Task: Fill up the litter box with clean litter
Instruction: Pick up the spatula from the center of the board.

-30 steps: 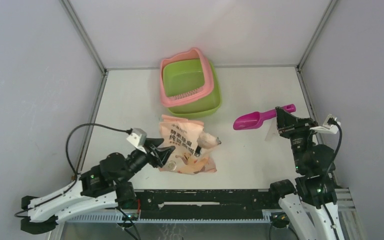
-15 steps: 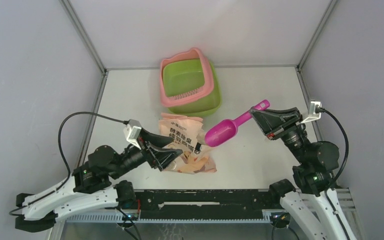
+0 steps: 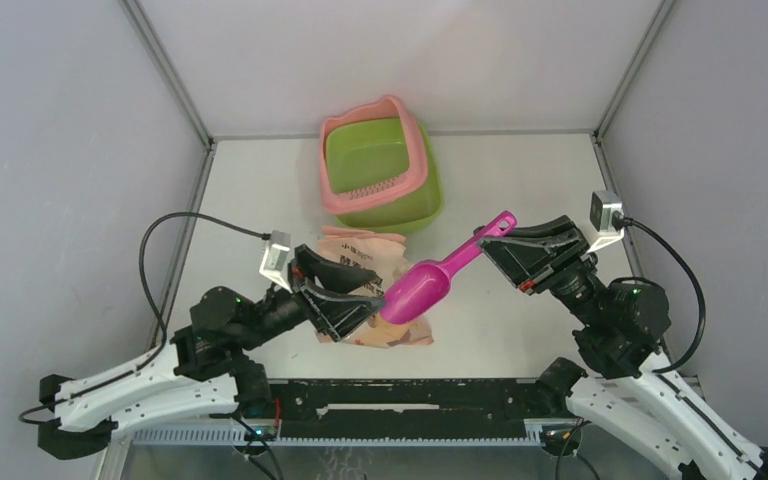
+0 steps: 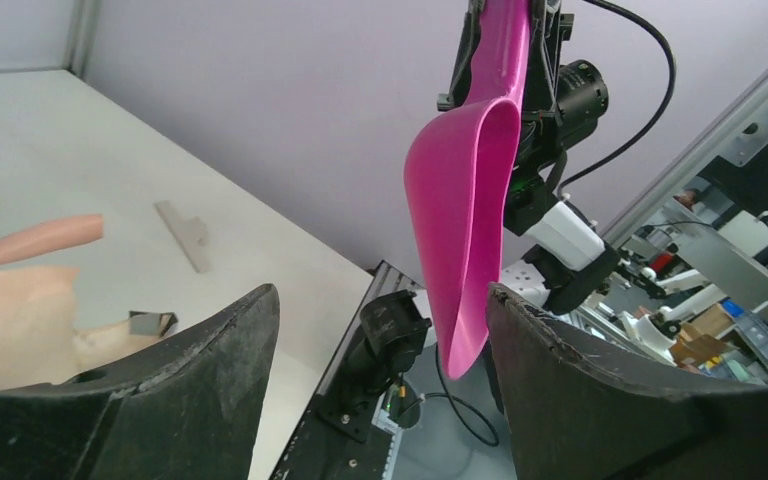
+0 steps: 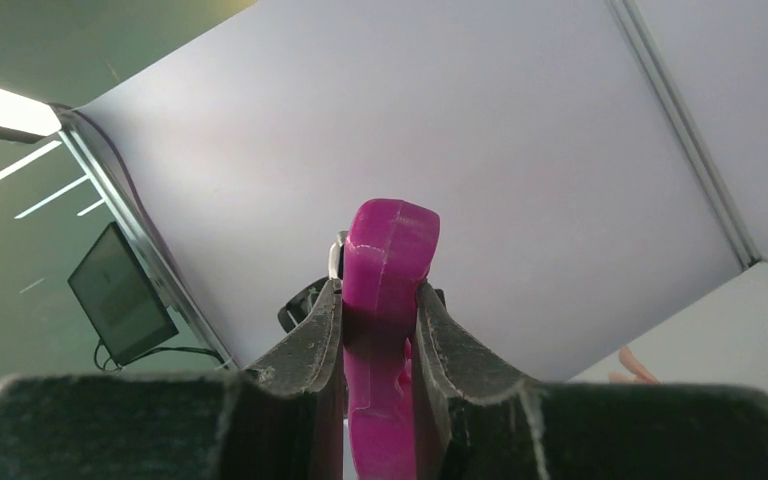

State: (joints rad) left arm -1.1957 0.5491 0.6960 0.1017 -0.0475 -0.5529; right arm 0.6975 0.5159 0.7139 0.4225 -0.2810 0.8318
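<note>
Right gripper [image 3: 497, 243] clamped the scoop [image 3: 415, 292] by its handle; left gripper [image 3: 372, 298] gaped, empty. The scoop was high over the bag [image 3: 360, 255], its bowl at the left gripper.

From above, you see much of the bag [image 3: 365, 250]; the left gripper [image 3: 372, 303] and the bowl of the scoop [image 3: 428, 282] cover the rest. Any litter in the litter box [image 3: 392, 101] is too small to make out. In the right wrist view the scoop's bowl hides behind its handle. In the left wrist view the handle's top and the bag run off the edges.
</note>
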